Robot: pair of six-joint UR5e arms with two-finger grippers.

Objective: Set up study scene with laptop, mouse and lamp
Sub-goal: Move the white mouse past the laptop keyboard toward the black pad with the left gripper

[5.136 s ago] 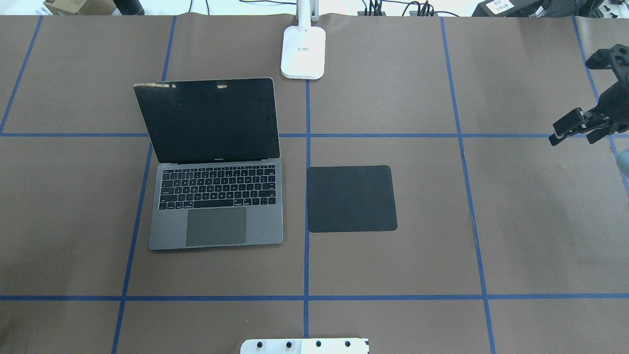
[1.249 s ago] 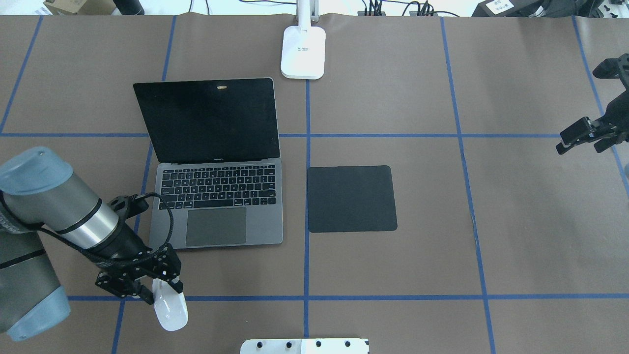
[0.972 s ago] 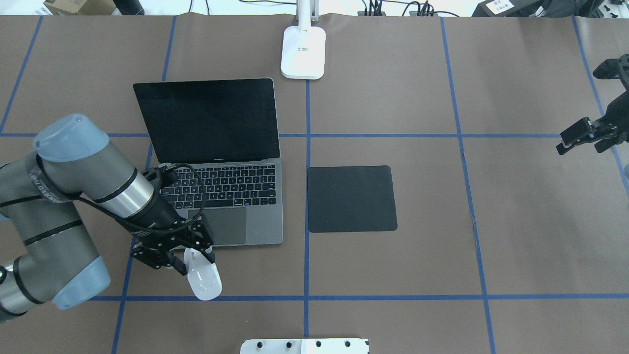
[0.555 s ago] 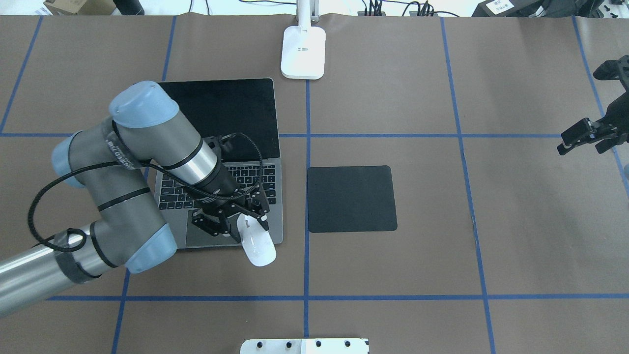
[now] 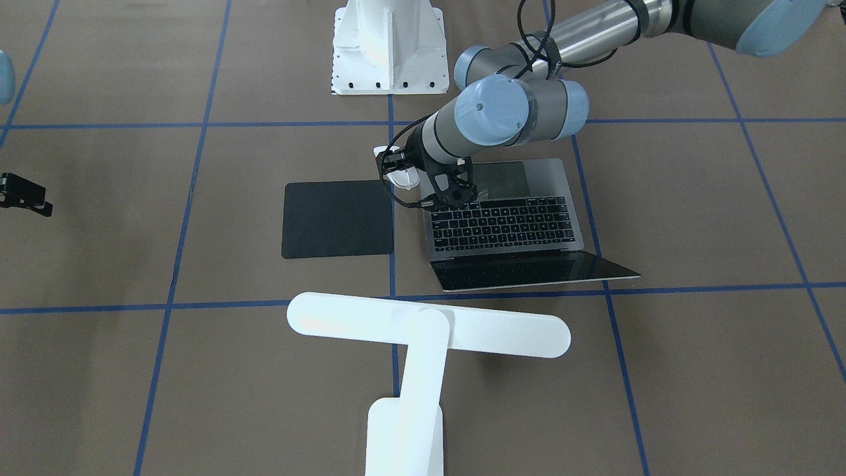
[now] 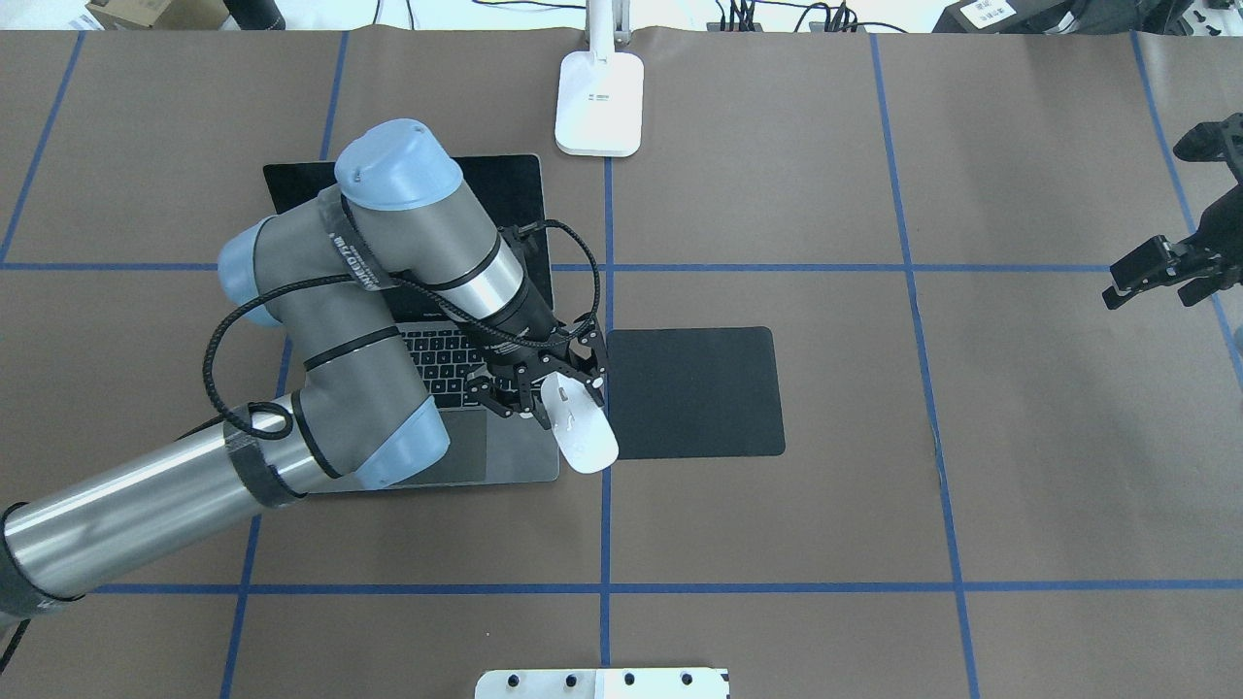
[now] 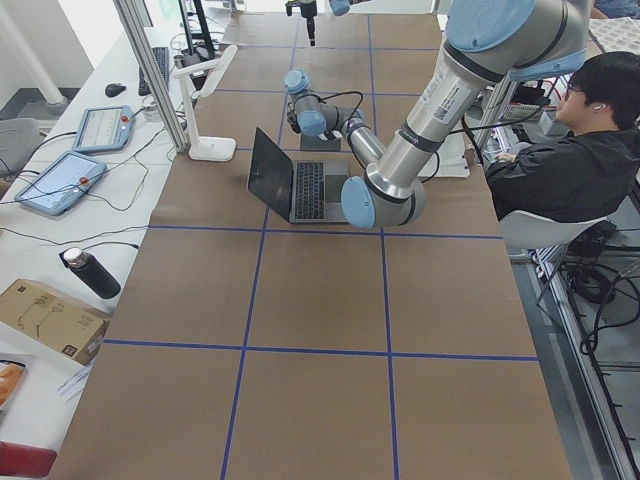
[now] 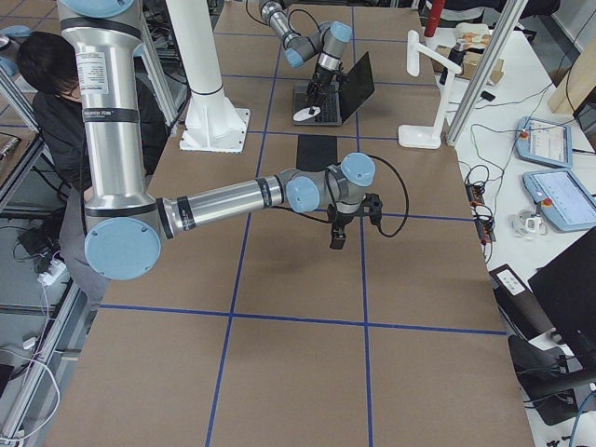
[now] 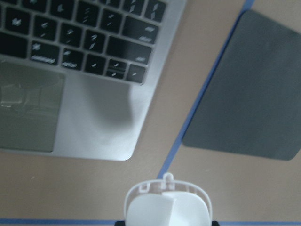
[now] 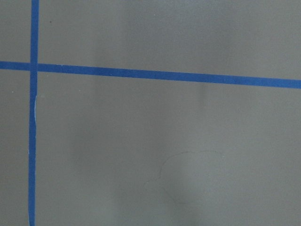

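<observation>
My left gripper (image 6: 568, 398) is shut on the white mouse (image 6: 581, 439) and holds it in the air over the gap between the laptop's front right corner and the black mat (image 6: 694, 391). The wrist view shows the mouse (image 9: 168, 207) above the blue tape line, with the laptop (image 9: 94, 127) to the left. The open grey laptop (image 6: 515, 456) is partly covered by my left arm. The white lamp (image 5: 429, 324) stands behind it, with its base (image 6: 599, 102) at the far edge. My right gripper (image 6: 1160, 280) is open and empty at the far right.
A white bolted pedestal (image 5: 386, 46) stands at the robot's side of the table. A seated person (image 7: 580, 150) is beside the table. Tablets and cables (image 7: 60, 180) lie on a side bench beyond the far edge.
My left arm came in from the front left with the mouse and carried it right and away, across the laptop's front, to the mat's left edge. My right gripper barely moved.
</observation>
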